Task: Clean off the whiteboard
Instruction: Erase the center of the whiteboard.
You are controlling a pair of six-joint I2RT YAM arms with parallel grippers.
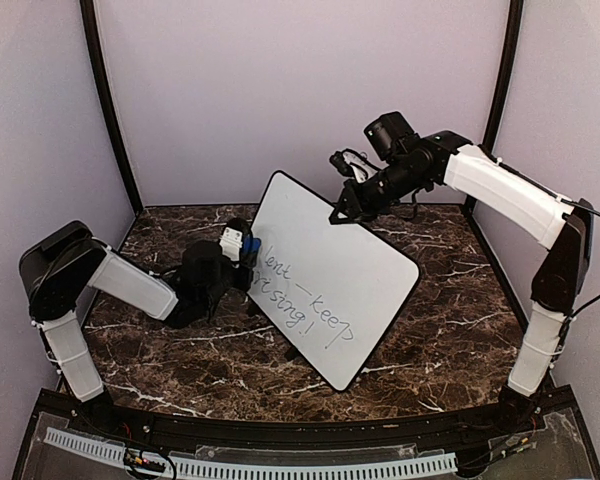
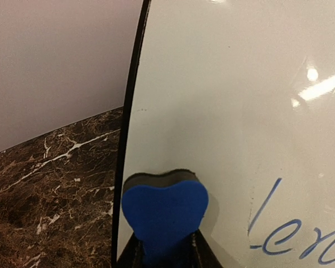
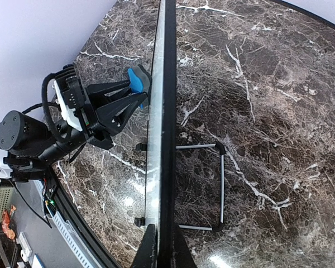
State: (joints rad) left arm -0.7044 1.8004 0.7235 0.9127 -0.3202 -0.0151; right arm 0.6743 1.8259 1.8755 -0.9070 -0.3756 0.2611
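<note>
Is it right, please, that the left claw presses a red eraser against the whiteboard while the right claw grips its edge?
The colour is wrong: the eraser is blue, as the left wrist view shows. The rest holds.

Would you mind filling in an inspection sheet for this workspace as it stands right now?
Surface: dark marble-patterned table, no spills seen.
Job's things: whiteboard stands tilted on a wire stand, with blue handwriting on its lower part; blue eraser is pressed against it near one edge, beside the writing.
Clutter: nothing seen.
Grippers: left gripper shut on the blue eraser; right gripper shut on the whiteboard's top edge.
Cables: black cable loops by the left wrist, apart from the board.
Surroundings: pale walls, black corner posts.
</note>
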